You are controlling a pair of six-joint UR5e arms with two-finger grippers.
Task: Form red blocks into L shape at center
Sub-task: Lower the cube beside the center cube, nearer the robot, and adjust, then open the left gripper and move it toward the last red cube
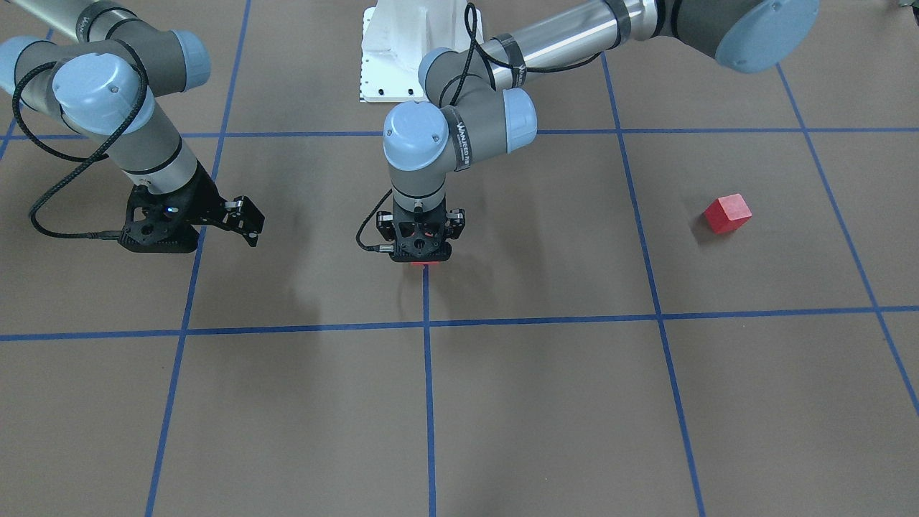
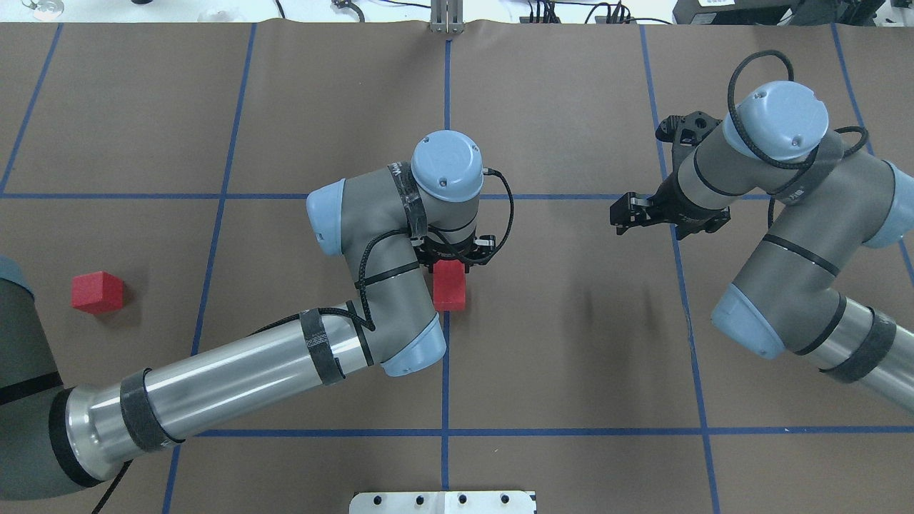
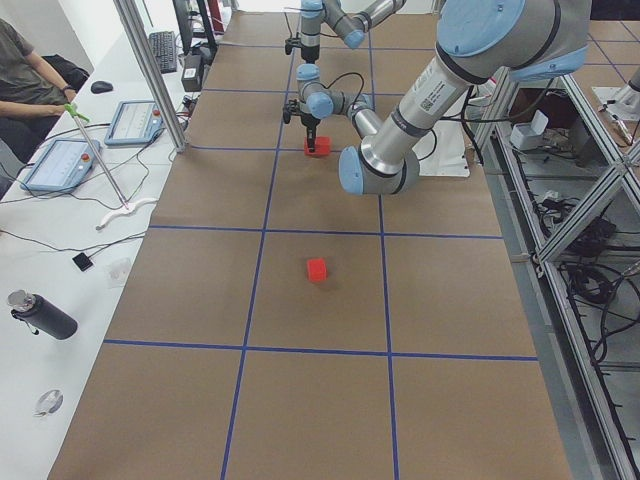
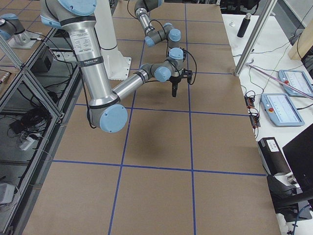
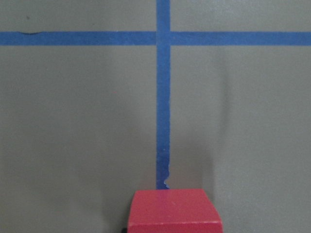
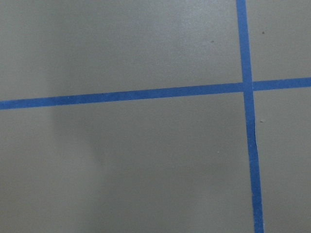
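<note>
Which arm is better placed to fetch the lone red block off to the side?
Left, probably. The lone block sits far to the robot's left. The left end effector is at the centre, while the right end effector hangs farther off, on the opposite side.

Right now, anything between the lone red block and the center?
Nothing visible on the table: only a blue tape line lies between the lone red block and the center. The left arm hangs over that path.

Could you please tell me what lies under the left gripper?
A red block on the centre tape line; the left gripper covers its far part, hiding any others.
</note>
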